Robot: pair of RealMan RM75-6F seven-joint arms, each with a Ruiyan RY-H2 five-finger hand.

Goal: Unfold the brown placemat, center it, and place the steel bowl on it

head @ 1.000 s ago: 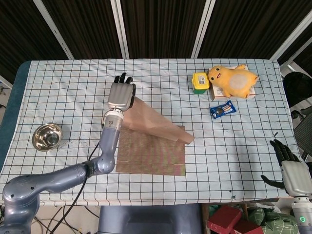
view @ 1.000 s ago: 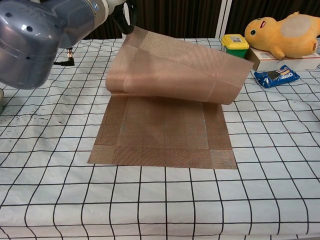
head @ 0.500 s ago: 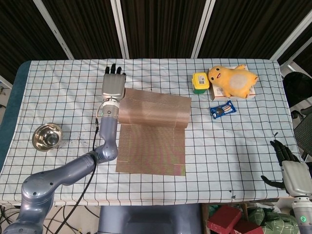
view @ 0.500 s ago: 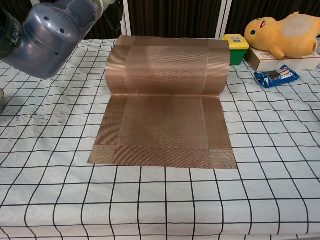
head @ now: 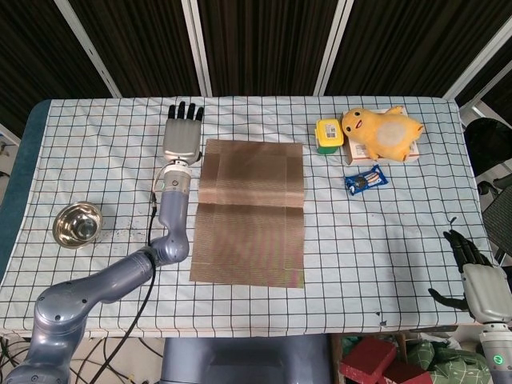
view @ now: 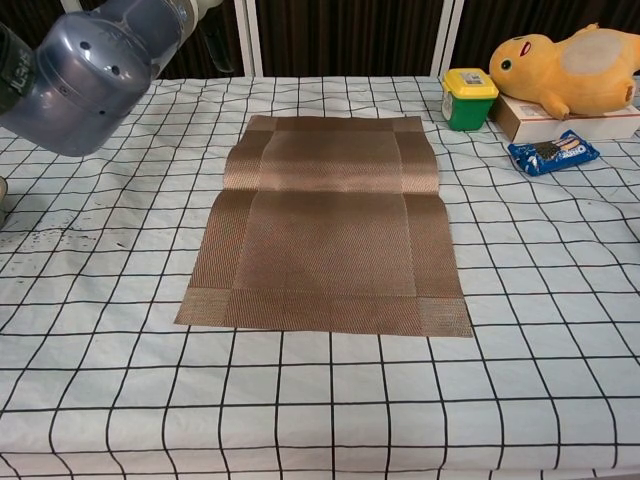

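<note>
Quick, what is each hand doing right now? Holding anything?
Left hand: open, fingers straight, holding nothing, beside the brown placemat.
Right hand: open, holding nothing, past the table's near right corner.

The left arm (head: 96,292) is glossy blue-grey metal in rounded segments, its wrist section pale silver. A black cable (head: 148,272) runs along it. The left hand (head: 182,136) has a silver-grey back plate and black fingers. The right hand (head: 478,280) matches, with a small green light below its wrist.
</note>
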